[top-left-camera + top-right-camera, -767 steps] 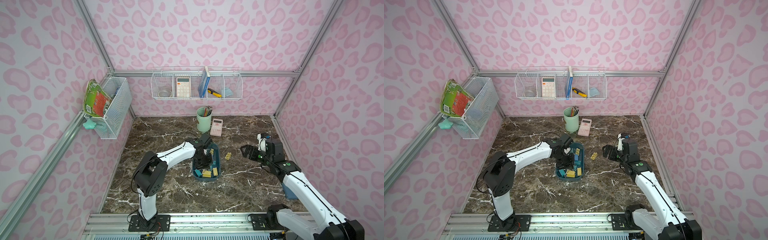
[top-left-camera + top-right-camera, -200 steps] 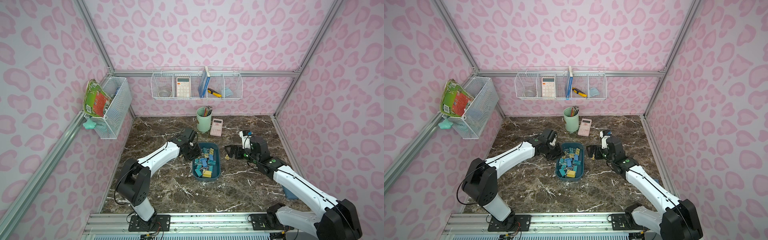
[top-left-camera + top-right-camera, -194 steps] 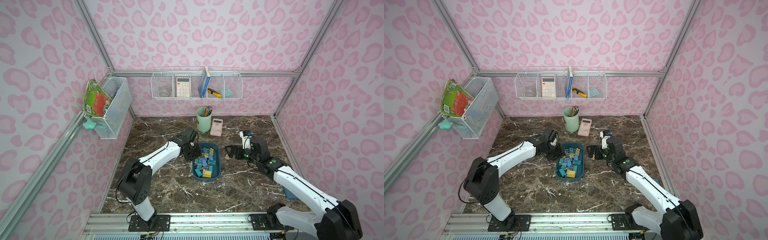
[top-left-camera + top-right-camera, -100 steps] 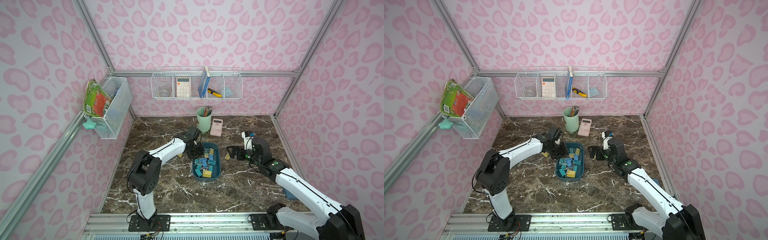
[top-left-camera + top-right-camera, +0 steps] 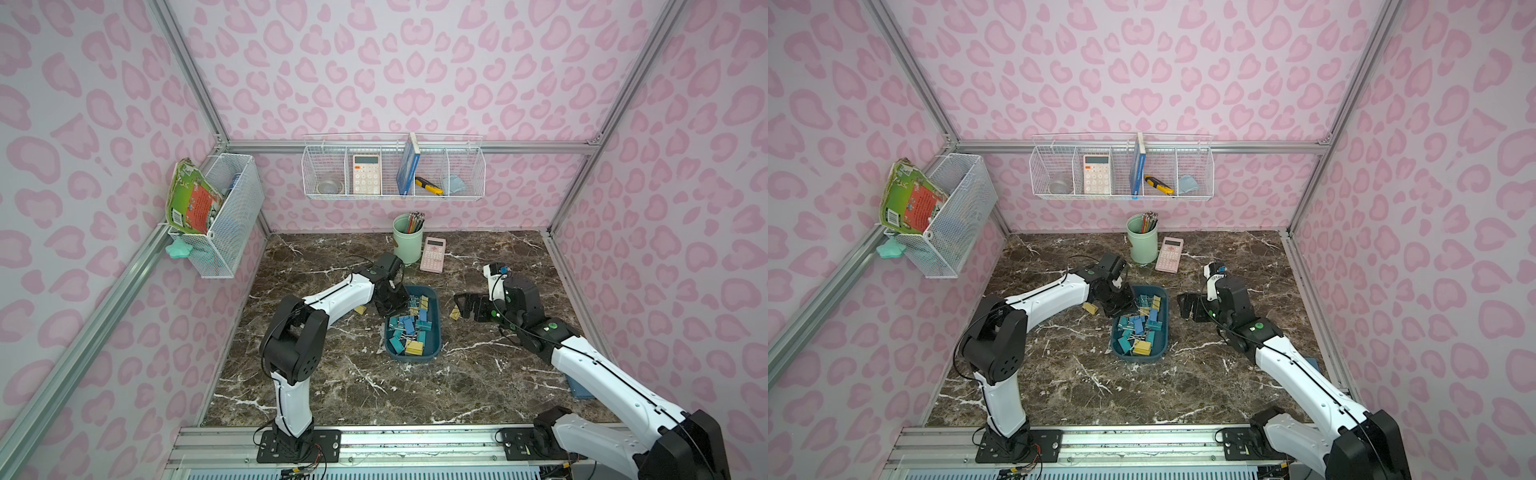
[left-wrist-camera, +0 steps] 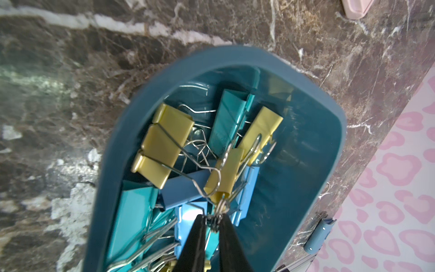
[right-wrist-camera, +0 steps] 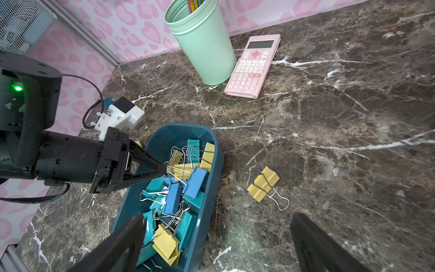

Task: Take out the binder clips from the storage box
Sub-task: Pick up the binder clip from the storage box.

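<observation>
The dark teal storage box sits mid-table, holding several yellow, blue and teal binder clips. My left gripper reaches into the box's far end, shut on the wire handles of a yellow clip. One yellow clip lies on the table left of the box. Another yellow clip lies to the box's right. My right gripper hovers open beside the box's right side, near that clip, holding nothing.
A mint pencil cup and a pink calculator stand behind the box. White wire baskets hang on the back and left walls. A blue flat item lies by the right edge, under the right arm.
My left gripper has moved back, from the middle of the box to the box's far end, and its jaws have closed on clip handles. The right gripper stays open, shifted left toward the box.
</observation>
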